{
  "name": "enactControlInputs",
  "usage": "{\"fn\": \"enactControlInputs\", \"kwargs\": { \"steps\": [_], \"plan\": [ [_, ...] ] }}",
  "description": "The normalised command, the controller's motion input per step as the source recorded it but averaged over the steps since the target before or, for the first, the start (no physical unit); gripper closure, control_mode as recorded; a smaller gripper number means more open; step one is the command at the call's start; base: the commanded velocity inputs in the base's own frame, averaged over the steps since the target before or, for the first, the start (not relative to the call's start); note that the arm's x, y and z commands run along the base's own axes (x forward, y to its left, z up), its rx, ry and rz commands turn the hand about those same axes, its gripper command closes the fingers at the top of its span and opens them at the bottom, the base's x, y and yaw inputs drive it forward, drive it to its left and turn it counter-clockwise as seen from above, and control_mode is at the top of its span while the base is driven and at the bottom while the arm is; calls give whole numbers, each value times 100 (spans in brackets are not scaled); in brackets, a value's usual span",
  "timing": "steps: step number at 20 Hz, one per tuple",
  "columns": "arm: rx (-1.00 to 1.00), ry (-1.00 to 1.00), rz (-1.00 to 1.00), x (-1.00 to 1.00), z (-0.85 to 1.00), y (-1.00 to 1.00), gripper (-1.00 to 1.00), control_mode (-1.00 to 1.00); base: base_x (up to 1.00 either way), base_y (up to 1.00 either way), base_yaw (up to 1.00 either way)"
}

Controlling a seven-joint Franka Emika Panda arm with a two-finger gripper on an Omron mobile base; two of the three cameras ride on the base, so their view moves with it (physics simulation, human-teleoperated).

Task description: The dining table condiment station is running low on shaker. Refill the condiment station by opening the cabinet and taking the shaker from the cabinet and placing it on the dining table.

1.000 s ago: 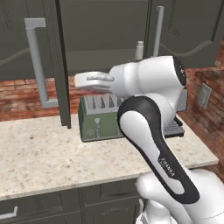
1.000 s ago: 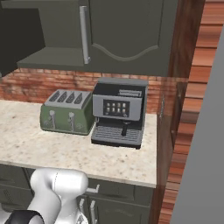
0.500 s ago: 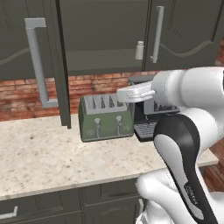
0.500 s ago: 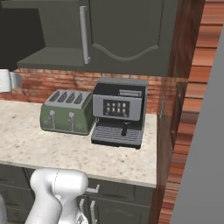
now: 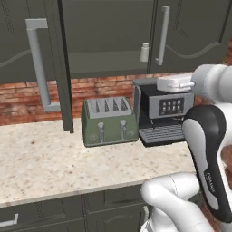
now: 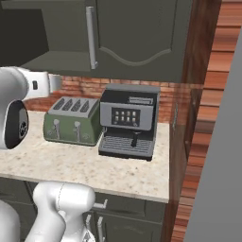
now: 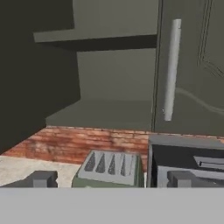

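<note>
My tool (image 7: 111,179) is released, its two dark tips standing wide apart at the bottom of the hand view with nothing between them. In the left base view the cabinet (image 5: 108,36) fills the top of the frame with its left door (image 5: 34,63) swung out toward me at the upper left and its right door (image 5: 190,31) closed at the upper right. The shaker (image 5: 144,52) stands upright on the cabinet's bottom shelf, just left of the right door's pale bar handle (image 5: 163,34), in the upper centre right of that frame. Below it, on the speckled worktop (image 5: 50,163), the green toaster (image 5: 110,121) sits just beside the black coffee machine (image 5: 162,111), both against the brick wall (image 5: 18,99).
</note>
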Motion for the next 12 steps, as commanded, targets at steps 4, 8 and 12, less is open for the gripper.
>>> {"fn": "enactControlInputs", "kwargs": {
  "steps": [4,8,12],
  "plan": [
    [0,-30,0,36,13,-69,-100,-100,0,0,0],
    [0,-25,0,58,11,-25,-100,-100,0,0,0],
    [0,-13,-1,66,24,-4,-100,-100,0,0,0]
  ]
}}
